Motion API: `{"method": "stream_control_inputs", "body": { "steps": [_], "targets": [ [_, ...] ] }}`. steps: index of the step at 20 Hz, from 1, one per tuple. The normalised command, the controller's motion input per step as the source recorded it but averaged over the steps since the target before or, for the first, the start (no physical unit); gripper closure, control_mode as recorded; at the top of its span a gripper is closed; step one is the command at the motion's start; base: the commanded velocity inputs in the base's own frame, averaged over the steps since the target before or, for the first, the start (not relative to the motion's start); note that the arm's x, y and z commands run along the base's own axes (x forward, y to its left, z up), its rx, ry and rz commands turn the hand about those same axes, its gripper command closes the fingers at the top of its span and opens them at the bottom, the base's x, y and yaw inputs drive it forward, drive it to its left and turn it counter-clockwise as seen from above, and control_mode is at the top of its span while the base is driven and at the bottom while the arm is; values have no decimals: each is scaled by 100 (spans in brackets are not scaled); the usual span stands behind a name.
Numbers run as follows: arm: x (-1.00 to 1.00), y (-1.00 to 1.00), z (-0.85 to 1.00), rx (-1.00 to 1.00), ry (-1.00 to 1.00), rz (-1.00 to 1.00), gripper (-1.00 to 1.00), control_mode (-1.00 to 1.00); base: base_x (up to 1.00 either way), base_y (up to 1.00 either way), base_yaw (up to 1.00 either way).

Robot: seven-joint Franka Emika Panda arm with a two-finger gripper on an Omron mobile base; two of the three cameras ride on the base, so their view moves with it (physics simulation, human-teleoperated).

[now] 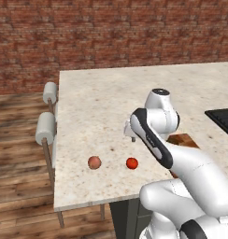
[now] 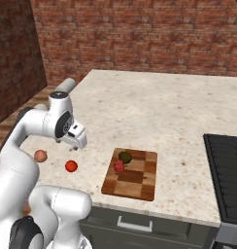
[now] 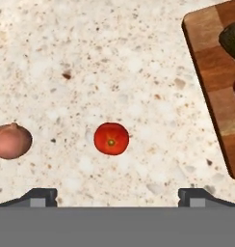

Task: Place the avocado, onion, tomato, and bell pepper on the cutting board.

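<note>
Already on the cutting board (image 2: 132, 176) lie the avocado (image 2: 124, 156) and the bell pepper (image 2: 119, 167), close together near the board's far left corner, the pepper just in front of the avocado. In the hand view both show only as slivers at the right edge, on the board's wooden blocks. The tomato (image 3: 111, 138) sits on the bare counter (image 2: 154, 107), well apart from the board, stem end up toward the hand camera. The onion (image 3: 11, 141) rests on the counter too, further from the board than the tomato, near the counter's front left area. In the left base view the two sit side by side, tomato (image 1: 131, 163) nearer the arm, onion (image 1: 94, 162) beyond it. Above them hangs the pincer (image 3: 117, 195), its jaws spread wide and holding nothing, the tomato lying between and ahead of the two tips. A dark cooktop (image 2: 227, 175) lies at the counter's right end.
</note>
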Motion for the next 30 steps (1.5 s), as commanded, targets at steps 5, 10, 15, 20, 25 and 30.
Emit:
{"method": "stream_control_inputs", "body": {
  "steps": [5,10,15,20,25,30],
  "targets": [
    [11,6,-31,0,10,8,-100,-100,0,0,0],
    [8,13,-27,0,4,7,-100,-100,0,0,0],
    [5,4,-18,0,0,7,-100,-100,0,0,0],
    [7,0,-19,0,0,7,-100,-100,0,0,0],
    [7,0,-24,0,0,6,-100,-100,0,0,0],
    [9,0,-27,0,0,5,-100,-100,0,0,0]
  ]
}}
